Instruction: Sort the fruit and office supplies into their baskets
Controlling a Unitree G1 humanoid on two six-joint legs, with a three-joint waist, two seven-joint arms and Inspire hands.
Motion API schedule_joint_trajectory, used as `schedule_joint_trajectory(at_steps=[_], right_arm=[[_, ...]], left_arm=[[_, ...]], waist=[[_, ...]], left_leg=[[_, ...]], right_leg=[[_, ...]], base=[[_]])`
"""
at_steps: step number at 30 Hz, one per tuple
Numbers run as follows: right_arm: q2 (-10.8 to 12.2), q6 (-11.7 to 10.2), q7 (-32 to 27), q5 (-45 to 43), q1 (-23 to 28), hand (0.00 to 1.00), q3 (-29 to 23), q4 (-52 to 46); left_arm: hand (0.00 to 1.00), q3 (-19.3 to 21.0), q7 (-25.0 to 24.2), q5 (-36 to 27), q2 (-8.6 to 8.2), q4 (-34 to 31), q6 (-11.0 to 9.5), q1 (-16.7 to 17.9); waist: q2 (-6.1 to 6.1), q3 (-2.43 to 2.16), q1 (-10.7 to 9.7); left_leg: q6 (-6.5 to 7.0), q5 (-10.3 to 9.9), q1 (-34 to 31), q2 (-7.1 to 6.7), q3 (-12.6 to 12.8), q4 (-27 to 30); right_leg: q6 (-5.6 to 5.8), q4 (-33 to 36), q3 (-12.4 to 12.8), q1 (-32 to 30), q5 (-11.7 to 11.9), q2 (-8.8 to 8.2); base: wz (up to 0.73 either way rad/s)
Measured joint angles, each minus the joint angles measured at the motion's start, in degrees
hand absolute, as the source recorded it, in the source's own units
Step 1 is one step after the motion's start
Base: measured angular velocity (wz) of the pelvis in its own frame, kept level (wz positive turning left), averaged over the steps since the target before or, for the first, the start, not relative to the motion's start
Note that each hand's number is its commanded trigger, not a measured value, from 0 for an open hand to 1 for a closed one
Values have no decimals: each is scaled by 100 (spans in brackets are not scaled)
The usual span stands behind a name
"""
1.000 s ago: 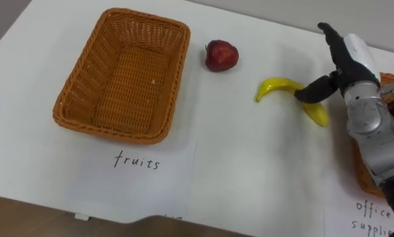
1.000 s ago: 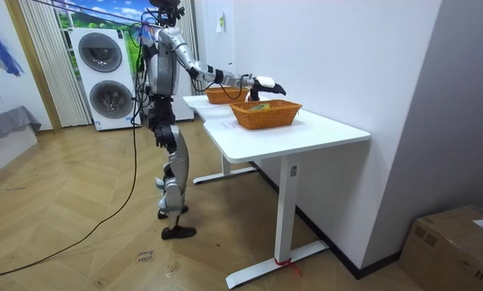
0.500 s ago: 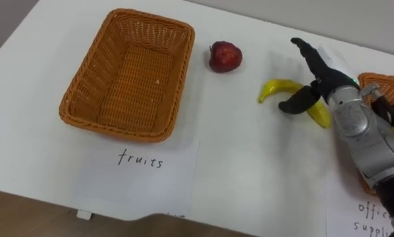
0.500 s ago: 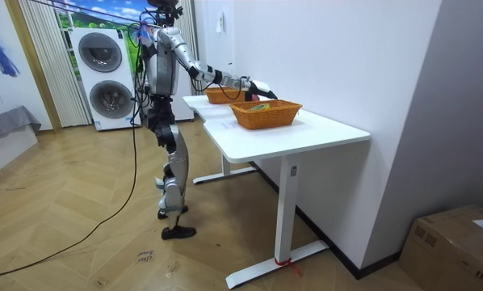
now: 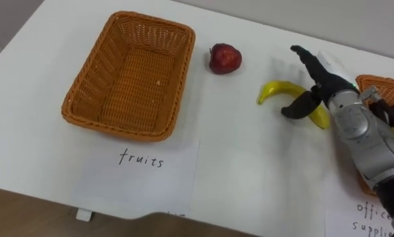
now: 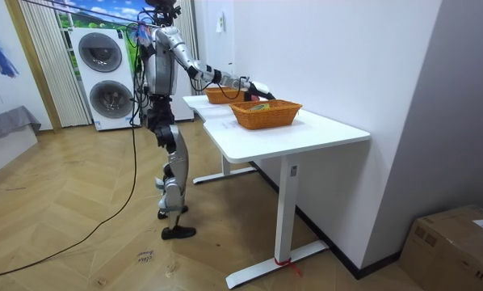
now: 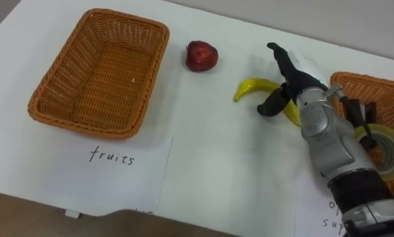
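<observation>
While it lies flat, banana [image 5: 276,87]: smooth yellow curve, long axis left-right, tip pointing left
right hand [image 5: 327,84]: fingers spread apart, thumb over banana
basket [image 5: 118,130]: woven wicker rectangle

Home room w/ laundry corner: washer-dryer stack [image 6: 110,78], curtains [image 6: 38,65], wood floor [image 6: 80,226], white desk [image 6: 314,133], cardboard box [image 6: 455,242].

Two wicker baskets [image 5: 85,85] [image 7: 355,79], two paper labels [image 5: 141,168] [image 5: 365,217], one apple [image 5: 225,58], one banana [image 5: 276,89], one tape roll [image 7: 363,146].
</observation>
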Motion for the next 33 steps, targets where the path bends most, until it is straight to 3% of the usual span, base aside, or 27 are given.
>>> schedule_joint_trajectory(at_steps=[16, 33], right_arm=[[-2, 13, 194, -576, -20, 0, 40, 289], [-64, 69, 741, -928, -23, 0, 176, 478]], left_arm=[[0, -13, -31, -109, 46, 3, 5, 30], [0, -5, -31, -114, 126, 2, 126, 3]], waist=[[-98, -13, 20], [-99, 2, 249]], left_leg=[[-1, -1, -71, 1, -73, 49], [-2, -1, -118, 18, -52, 119]], right_leg=[[-20, -3, -272, 27, 28, 7], [-32, -4, -270, 27, 69, 17]], base=[[2], [-1]])
